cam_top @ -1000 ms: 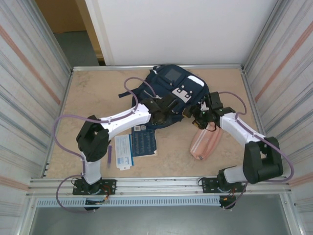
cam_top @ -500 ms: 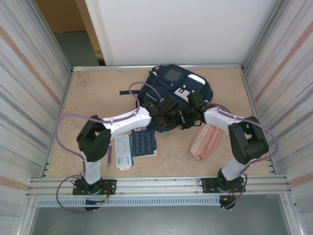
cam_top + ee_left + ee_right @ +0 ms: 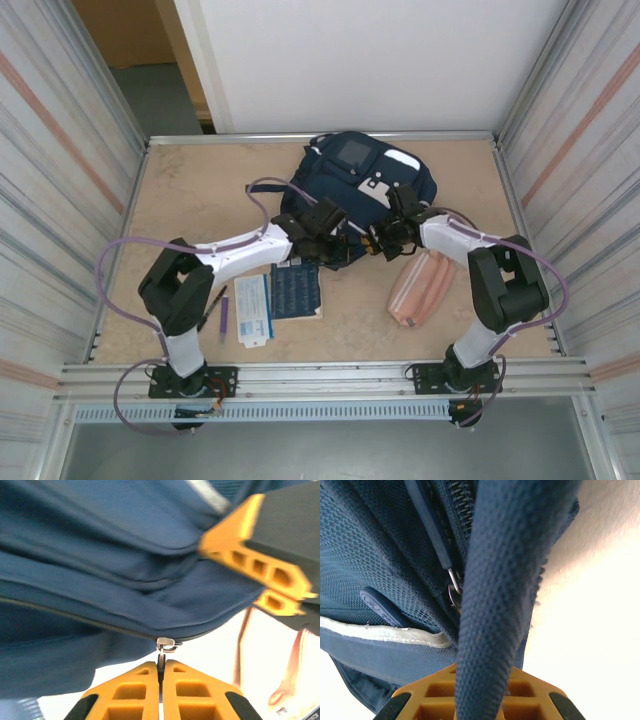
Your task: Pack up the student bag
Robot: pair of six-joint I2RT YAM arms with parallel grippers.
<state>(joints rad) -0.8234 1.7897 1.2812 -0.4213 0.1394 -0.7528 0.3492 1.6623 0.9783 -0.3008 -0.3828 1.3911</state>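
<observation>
The student bag [image 3: 372, 172], navy with white patches, lies at the back middle of the table. My left gripper [image 3: 333, 236] sits at its near edge and is shut on the metal zipper pull [image 3: 161, 659] that hangs from the slider [image 3: 166, 644]; the orange fingertips [image 3: 145, 672] press flat together on it. My right gripper [image 3: 384, 240] is at the bag's near right edge, shut on a fold of the bag's navy fabric that runs down between its fingers [image 3: 432, 687]. A second zipper pull [image 3: 454, 587] shows beside that fold.
A pink pouch [image 3: 421, 287] lies right of centre, just in front of the right gripper. A blue booklet [image 3: 295, 290], a white card [image 3: 253, 310] and a purple pen [image 3: 223, 310] lie in front of the left arm. Metal walls close in both sides.
The right gripper swung left from above the pink pouch to the bag's edge and shut on the bag's fabric. The left gripper stayed shut on the zipper pull and drew slightly toward the table's near edge.
</observation>
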